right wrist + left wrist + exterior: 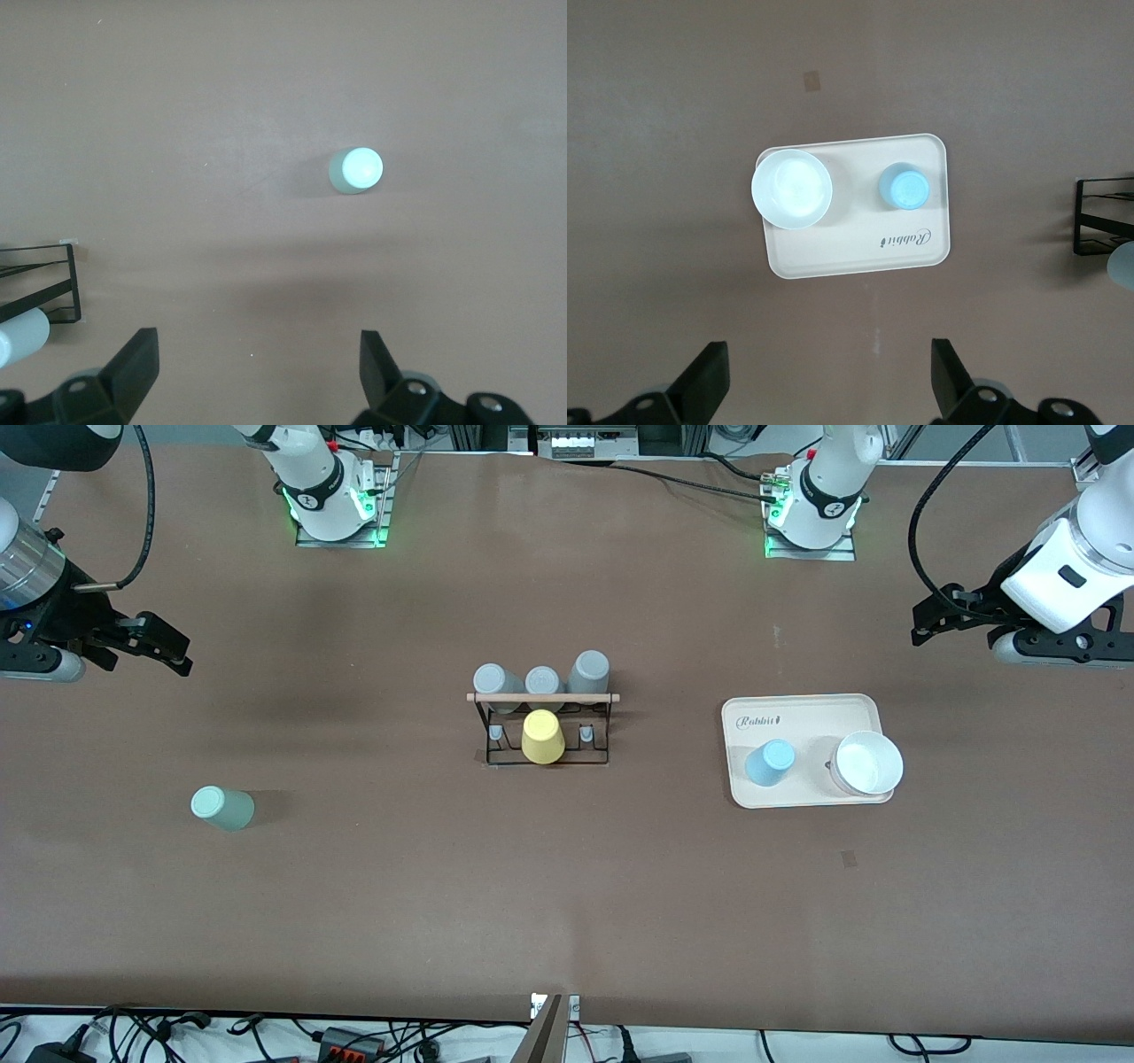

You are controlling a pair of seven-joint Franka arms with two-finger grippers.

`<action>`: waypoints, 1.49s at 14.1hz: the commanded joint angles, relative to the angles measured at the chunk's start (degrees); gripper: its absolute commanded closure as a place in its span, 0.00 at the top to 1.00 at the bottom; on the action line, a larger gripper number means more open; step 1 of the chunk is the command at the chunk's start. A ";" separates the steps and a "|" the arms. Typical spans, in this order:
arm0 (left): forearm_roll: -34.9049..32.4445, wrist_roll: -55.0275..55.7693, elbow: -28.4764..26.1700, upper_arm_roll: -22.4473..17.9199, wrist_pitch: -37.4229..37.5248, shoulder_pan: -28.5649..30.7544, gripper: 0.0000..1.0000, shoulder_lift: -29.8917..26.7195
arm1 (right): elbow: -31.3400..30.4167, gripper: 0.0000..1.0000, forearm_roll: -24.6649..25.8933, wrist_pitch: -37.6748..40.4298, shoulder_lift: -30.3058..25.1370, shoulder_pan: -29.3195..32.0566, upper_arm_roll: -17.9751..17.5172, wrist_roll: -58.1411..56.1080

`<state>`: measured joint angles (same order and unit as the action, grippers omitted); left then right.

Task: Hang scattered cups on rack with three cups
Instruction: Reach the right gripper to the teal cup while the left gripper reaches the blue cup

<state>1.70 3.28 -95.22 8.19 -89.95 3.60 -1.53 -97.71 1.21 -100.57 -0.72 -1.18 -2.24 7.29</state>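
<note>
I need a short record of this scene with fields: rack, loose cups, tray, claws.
rack: rack mid-table; three grey cups and a yellow cup on it
mint cup: mint cup upside down on the table, toward the right arm's end
blue cup: blue cup upside down on the tray, beside a white bowl
left claw: left claw open, above the table near the tray
right claw: right claw open, above the table near the mint cup

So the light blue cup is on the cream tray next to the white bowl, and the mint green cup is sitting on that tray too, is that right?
Not quite. The light blue cup does stand on the cream tray beside the white bowl, but the mint green cup is not on the tray. The front view shows it alone on the bare table, toward the right arm's end and nearer the front camera than the rack.
</note>
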 commanded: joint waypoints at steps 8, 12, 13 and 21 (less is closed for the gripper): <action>1.55 0.15 1.97 -0.11 -0.22 -0.60 1.00 4.16 | 1.74 1.00 -0.07 0.55 0.72 -0.14 0.04 -0.96; 1.38 0.23 2.06 0.16 -8.37 -3.49 1.00 13.73 | 1.74 1.00 -0.07 0.55 0.72 -0.14 0.04 -0.96; 1.29 0.24 2.06 0.16 -10.14 -3.94 1.00 15.84 | 1.65 1.00 -0.07 0.55 0.81 -0.14 0.04 -1.05; -0.29 0.06 1.00 -0.10 -25.09 -7.55 1.00 31.33 | 1.56 1.00 5.38 0.55 11.15 -1.20 0.21 -0.69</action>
<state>2.02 3.26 -95.30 8.44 -113.45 -2.00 28.20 -97.56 4.89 -100.41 5.46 -2.60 -2.27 7.04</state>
